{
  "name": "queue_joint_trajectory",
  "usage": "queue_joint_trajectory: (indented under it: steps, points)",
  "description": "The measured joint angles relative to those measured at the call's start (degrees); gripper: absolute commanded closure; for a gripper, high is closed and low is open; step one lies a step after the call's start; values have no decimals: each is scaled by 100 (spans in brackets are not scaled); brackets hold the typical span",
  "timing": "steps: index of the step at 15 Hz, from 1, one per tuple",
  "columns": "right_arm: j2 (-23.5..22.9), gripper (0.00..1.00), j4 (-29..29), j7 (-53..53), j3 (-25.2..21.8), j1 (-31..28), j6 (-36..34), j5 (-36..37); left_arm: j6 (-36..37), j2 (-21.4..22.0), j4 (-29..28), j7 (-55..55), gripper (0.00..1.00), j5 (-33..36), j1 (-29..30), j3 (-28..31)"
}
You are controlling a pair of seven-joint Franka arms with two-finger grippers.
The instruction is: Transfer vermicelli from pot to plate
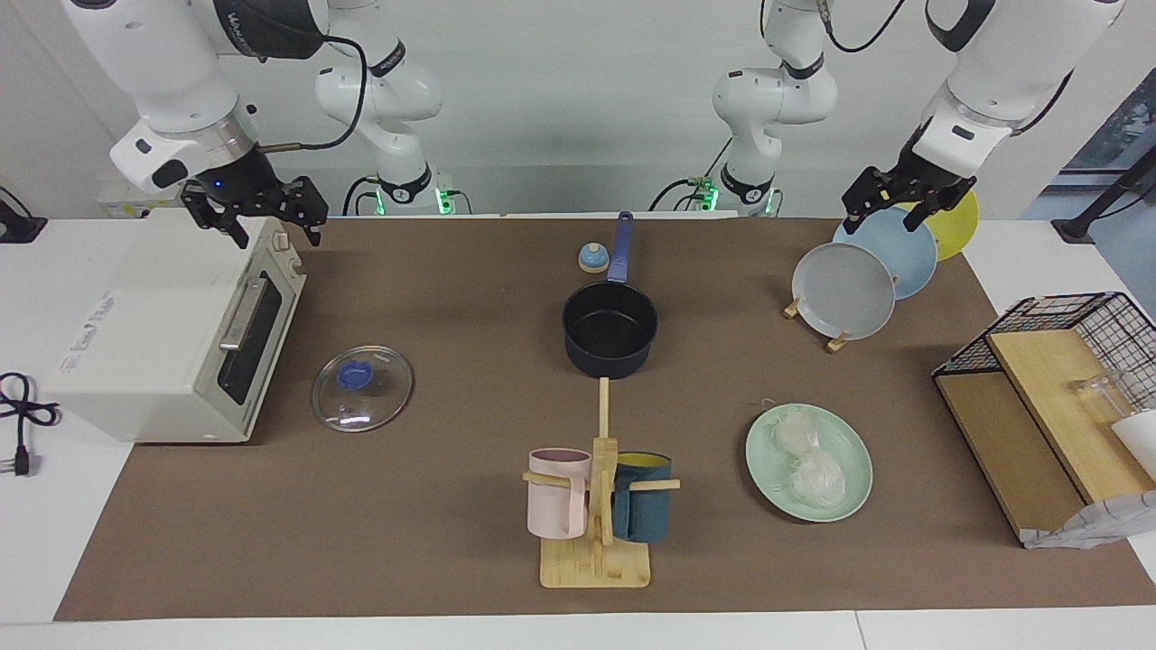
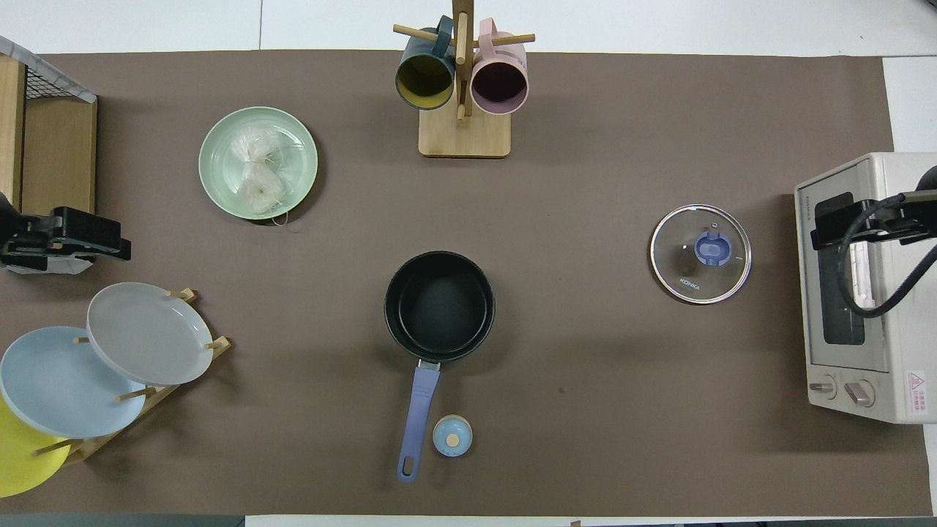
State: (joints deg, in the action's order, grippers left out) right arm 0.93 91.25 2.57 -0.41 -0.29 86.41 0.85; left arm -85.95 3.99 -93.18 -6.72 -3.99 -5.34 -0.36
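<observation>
Brown mat is covering the desk, and from the facing camera both vermicelli (image 1: 806,456) bundles are sitting on the plate (image 1: 849,492) while the pot (image 1: 610,329) is looking empty, so I'd say it's done. Left gripper (image 1: 906,194) is hanging over the plate rack (image 1: 813,325), fingers apart. Right gripper (image 1: 257,209) is hovering over the toaster oven (image 1: 135,343), spread wide too. From overhead, the vermicelli (image 2: 256,172) is lying on the plate (image 2: 219,183), farther from the robots than the pot (image 2: 439,306), both arms parked out at the desk's ends.

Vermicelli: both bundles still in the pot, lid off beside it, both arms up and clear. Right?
Not quite. The pot is empty; both bundles of vermicelli lie on the mint-green plate, as the overhead view shows. The rest holds: the glass lid lies on the table toward the right arm's end, and the left gripper and right gripper are up and clear.
</observation>
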Motion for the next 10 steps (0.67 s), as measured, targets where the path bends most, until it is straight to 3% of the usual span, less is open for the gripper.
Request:
queue_joint_trajectory:
  steps: [10]
  points:
    - [0,0,-4,0,17,5,0,0,66,-93,185,-18,0,232,68,-168]
